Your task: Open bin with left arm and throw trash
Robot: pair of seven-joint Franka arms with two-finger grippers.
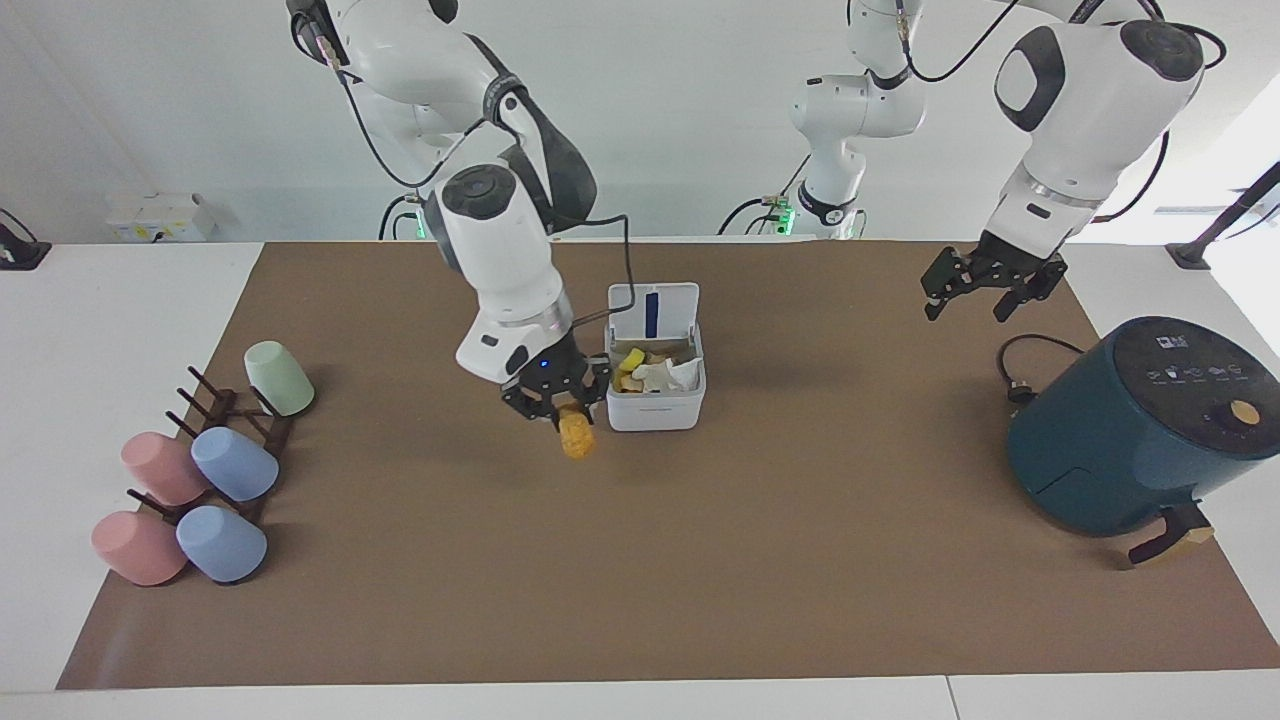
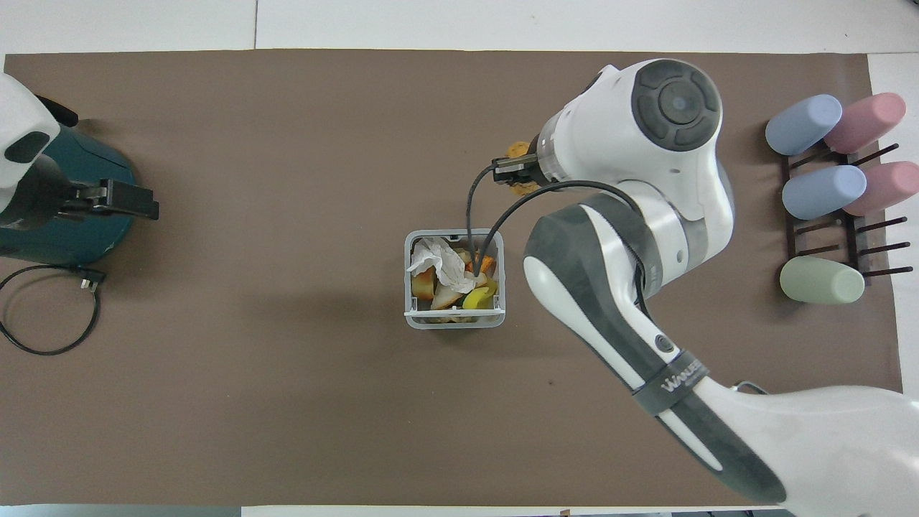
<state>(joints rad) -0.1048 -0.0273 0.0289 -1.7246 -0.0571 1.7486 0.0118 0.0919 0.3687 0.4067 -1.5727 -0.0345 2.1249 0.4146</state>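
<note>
Bin point(image 1: 655, 395) mid-surface, lid up, scraps inside. Right tool point(image 1: 556, 400) grips nugget point(image 1: 575, 437) in air just beside bin. Left tool point(image 1: 985, 285) empty, fingers spread, raised near fryer point(image 1: 1130, 440).

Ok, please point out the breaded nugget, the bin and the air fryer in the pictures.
breaded nugget point(image 1: 576, 437), facing view, the lower end below the black fingers.
bin point(image 1: 655, 410), facing view, the front wall.
air fryer point(image 1: 1120, 450), facing view, the teal side wall.

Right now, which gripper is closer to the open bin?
Right. The right gripper hangs beside the bin, holding the breaded nugget. The left gripper waits open, well off toward the air fryer.
</note>
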